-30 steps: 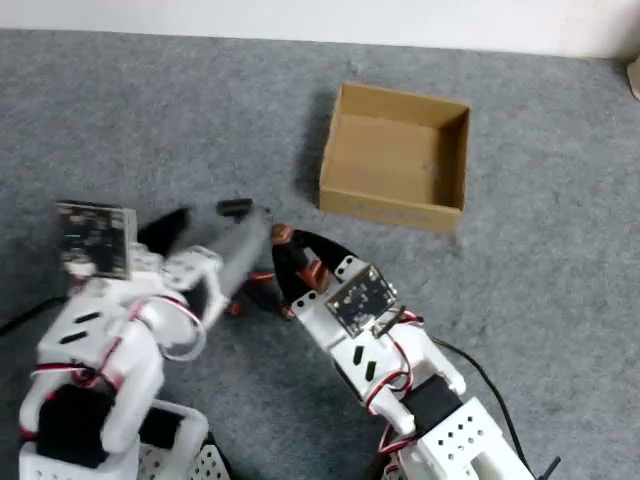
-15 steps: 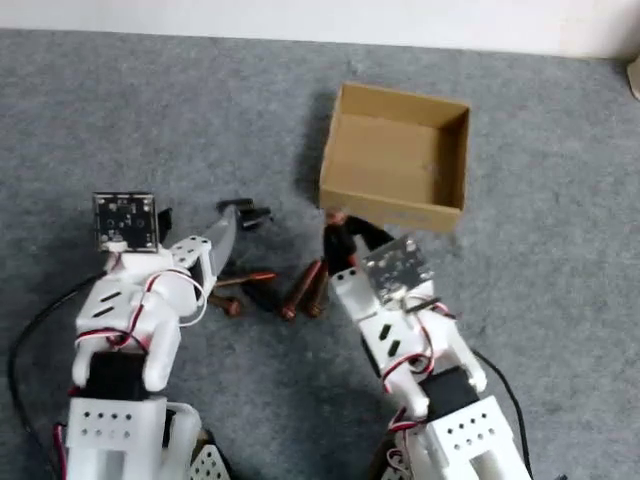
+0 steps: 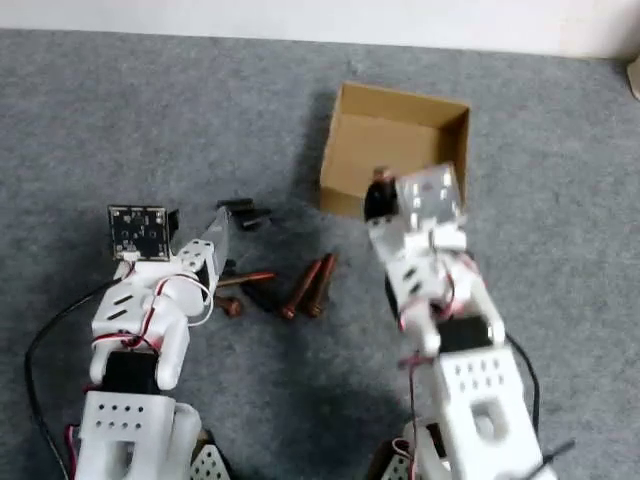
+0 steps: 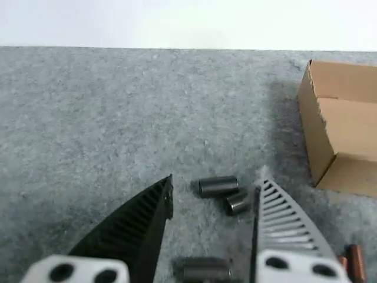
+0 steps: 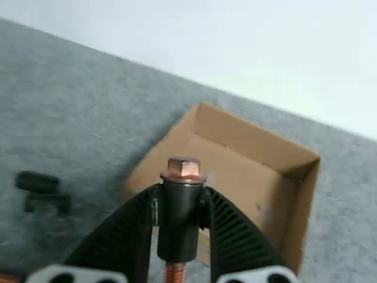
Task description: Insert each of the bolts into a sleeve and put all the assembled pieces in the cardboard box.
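Note:
My right gripper (image 5: 179,199) is shut on an assembled piece (image 5: 179,227), a black sleeve with a copper bolt through it, its hex head (image 5: 184,168) on top. In the high view this gripper (image 3: 378,196) hangs over the front wall of the open cardboard box (image 3: 396,128). My left gripper (image 4: 214,183) stands open and holds nothing. Two black sleeves (image 4: 218,186) (image 4: 237,203) lie just beyond its fingertips and a third sleeve (image 4: 206,271) lies between its fingers. Several loose copper bolts (image 3: 301,288) lie on the carpet between the arms.
Everything rests on grey carpet (image 3: 150,120). A further black sleeve (image 3: 258,296) lies among the bolts near the left arm. In the right wrist view the box (image 5: 277,159) looks bare inside, and two sleeves (image 5: 36,183) lie off to one side.
My right arm has swung from the pile of bolts to the box with the assembled piece in its grip. The left arm has pulled back and turned toward the sleeves.

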Action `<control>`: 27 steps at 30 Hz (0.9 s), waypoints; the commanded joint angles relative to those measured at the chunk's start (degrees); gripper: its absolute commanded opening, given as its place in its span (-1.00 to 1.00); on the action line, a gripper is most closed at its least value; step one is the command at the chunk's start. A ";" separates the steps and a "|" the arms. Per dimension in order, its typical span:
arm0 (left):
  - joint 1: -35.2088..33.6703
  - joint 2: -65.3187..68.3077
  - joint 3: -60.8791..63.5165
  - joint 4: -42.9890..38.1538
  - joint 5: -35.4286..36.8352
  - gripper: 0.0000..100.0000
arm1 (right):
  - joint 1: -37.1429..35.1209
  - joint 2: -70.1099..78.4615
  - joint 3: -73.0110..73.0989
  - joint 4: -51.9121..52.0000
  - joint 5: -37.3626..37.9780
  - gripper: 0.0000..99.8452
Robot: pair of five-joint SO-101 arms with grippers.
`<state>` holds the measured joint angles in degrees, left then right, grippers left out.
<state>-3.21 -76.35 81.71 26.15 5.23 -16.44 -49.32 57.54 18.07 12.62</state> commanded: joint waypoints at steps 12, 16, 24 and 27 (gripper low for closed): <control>-3.82 4.70 1.19 -9.23 -2.46 -0.55 | 6.02 49.19 -44.62 1.54 -0.35 -0.99; -4.00 17.89 -3.82 -12.84 -2.46 -0.55 | 7.34 59.74 -56.48 6.81 -0.44 -0.99; -4.26 46.11 -20.09 -13.19 -2.37 -0.55 | 9.71 77.23 -74.77 13.58 -0.53 -0.99; -5.41 48.48 -22.02 -12.31 -0.70 -0.55 | 9.71 82.77 -79.87 16.22 -0.53 -0.99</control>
<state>-7.08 -29.93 64.04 14.20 3.03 -7.38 31.74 -15.43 32.75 12.62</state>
